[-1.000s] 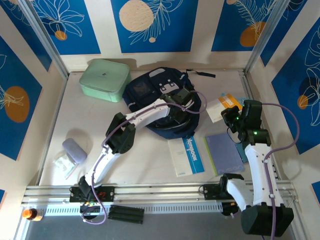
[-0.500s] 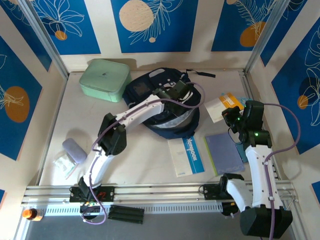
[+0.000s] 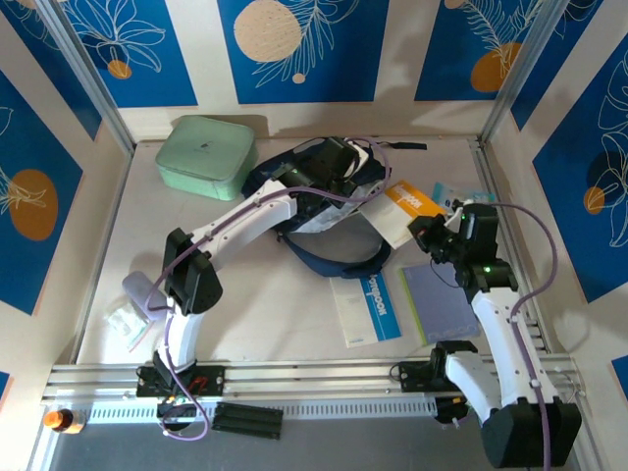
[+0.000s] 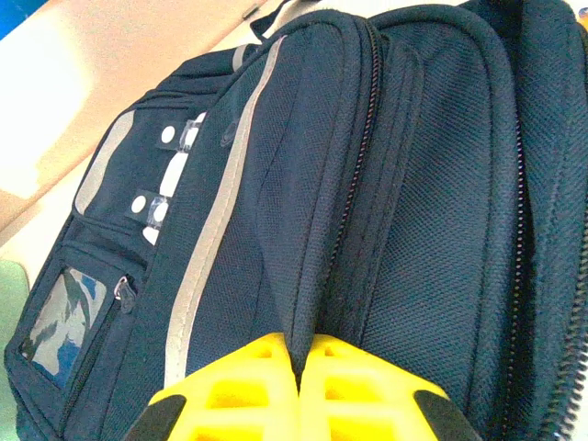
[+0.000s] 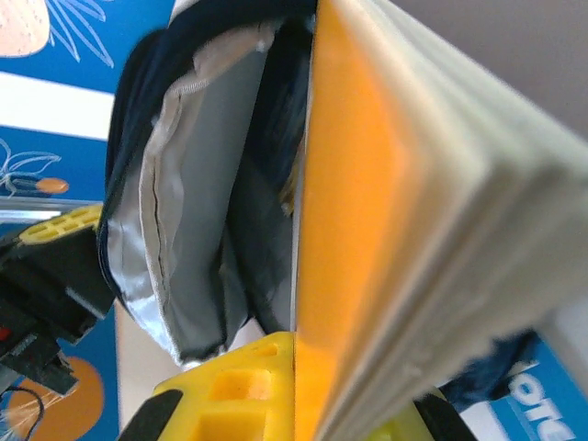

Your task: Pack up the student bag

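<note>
Two shut grippers meet at one large navy-blue fabric backpack (image 3: 270,182), which has a mint-green rectangular case (image 3: 206,155) just beside it. My left gripper (image 4: 299,354) is pinched tight on a fold of the backpack's top fabric, and the grey-lined mouth gapes sideways. My right gripper (image 3: 424,228) is nearer to that mouth. It clamps an orange-and-white book (image 3: 402,208) whose long edge points into the opening, at the rim. The backpack looks soft and slumped.
</note>
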Available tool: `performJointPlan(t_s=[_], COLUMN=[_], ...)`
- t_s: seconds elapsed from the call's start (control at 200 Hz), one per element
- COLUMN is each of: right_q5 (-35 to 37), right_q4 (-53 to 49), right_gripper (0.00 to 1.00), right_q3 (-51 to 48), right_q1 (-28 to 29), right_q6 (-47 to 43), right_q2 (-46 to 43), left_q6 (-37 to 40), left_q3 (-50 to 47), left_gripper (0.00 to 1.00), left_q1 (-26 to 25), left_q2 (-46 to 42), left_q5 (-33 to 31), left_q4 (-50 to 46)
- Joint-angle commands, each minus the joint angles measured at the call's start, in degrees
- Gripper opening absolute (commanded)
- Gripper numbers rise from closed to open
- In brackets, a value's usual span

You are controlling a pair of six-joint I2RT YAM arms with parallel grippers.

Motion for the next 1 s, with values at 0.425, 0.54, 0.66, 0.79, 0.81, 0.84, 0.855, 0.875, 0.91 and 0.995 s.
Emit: performJointPlan(t_s=[0.425, 0.54, 0.66, 0.79, 0.81, 0.84, 0.855, 0.875, 0.91, 0.995], right_q5=[9.1, 14.6, 22.9, 26.1, 26.0, 25.9, 25.8, 25.5, 25.1, 23.4], right_q4=[25.6, 25.6, 25.0, 27.7, 28.7, 30.5, 31.3, 32.1, 33.3, 35.4], right_gripper=[0.03, 0.03, 0.04, 0.04, 0.04, 0.04, 0.05, 0.05, 0.06, 0.09], right_q3=[2.0, 3.0, 4.7, 6.1, 6.4, 6.7, 7.0, 7.4, 8.3, 11.2], right_q1=[15.3, 17.5, 21.0, 22.9, 22.9, 23.0, 23.0, 23.0, 23.0, 23.1], right_q6=[14.0, 15.4, 18.4, 23.2, 23.6, 23.9, 23.9, 24.0, 24.4, 24.0], right_q2=[25.3, 29.8, 34.2, 39.6, 40.5, 41.6, 42.3, 43.2, 44.5, 47.7], left_q6=[-3.5, -4.5, -7.3, -9.2, -9.4, -9.7, -9.8, -10.0, -10.1, -10.6], left_q3=[-0.9, -3.7, -6.9, -8.2, -8.3, -8.3, -8.4, -8.4, -8.6, -8.6], left_gripper=[0.00, 0.00, 0.00, 0.00, 0.00, 0.00, 0.00, 0.00, 0.00, 0.00], left_q1=[1.9, 2.8, 4.2, 5.7, 6.0, 6.2, 6.4, 6.5, 6.9, 7.5], left_q2=[-4.2, -6.0, -7.9, -8.8, -8.8, -9.0, -9.1, -9.3, -9.5, -9.6], left_q5=[3.5, 6.7, 10.0, 11.7, 11.8, 12.0, 12.2, 12.4, 12.9, 13.9], left_q4=[7.5, 9.0, 11.6, 12.3, 12.1, 12.0, 12.0, 12.1, 12.2, 12.1])
